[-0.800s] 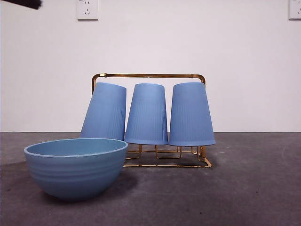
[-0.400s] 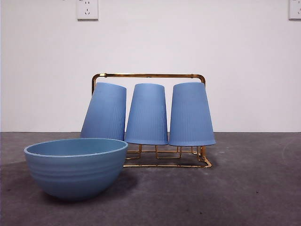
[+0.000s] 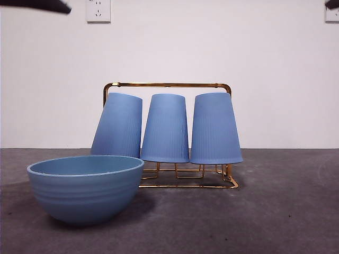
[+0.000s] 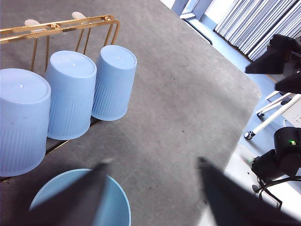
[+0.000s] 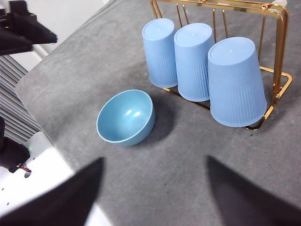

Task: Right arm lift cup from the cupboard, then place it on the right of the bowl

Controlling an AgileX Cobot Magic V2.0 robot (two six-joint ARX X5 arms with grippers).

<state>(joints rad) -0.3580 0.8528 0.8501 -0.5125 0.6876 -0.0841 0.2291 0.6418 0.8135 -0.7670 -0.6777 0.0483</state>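
Note:
Three blue ribbed cups hang upside down on the gold wire cupboard [image 3: 167, 84]: a tilted left cup [image 3: 118, 126], a middle cup [image 3: 165, 128] and a right cup [image 3: 215, 128]. The wide blue bowl [image 3: 85, 188] stands in front of the rack's left end. My right gripper [image 5: 155, 160] is open and hovers high over the table, well short of the cups [image 5: 235, 87] and the bowl [image 5: 126, 117]. Open as well, my left gripper [image 4: 154, 162] hangs high over the bowl's rim [image 4: 115, 188]. In the front view only black tips show at the top left corner [image 3: 37, 5] and the top right corner [image 3: 332, 3].
Dark grey table [image 3: 275, 211] with bare surface to the right of the bowl and in front of the rack. A white wall with sockets [image 3: 98, 9] stands behind. The table's rounded edge [image 4: 244, 113] drops off toward the other arm's base.
The black tip at the top left of the front view vanished half a second ago and is back, larger. A small tip has appeared at the top right. Cups, rack and bowl are unmoved.

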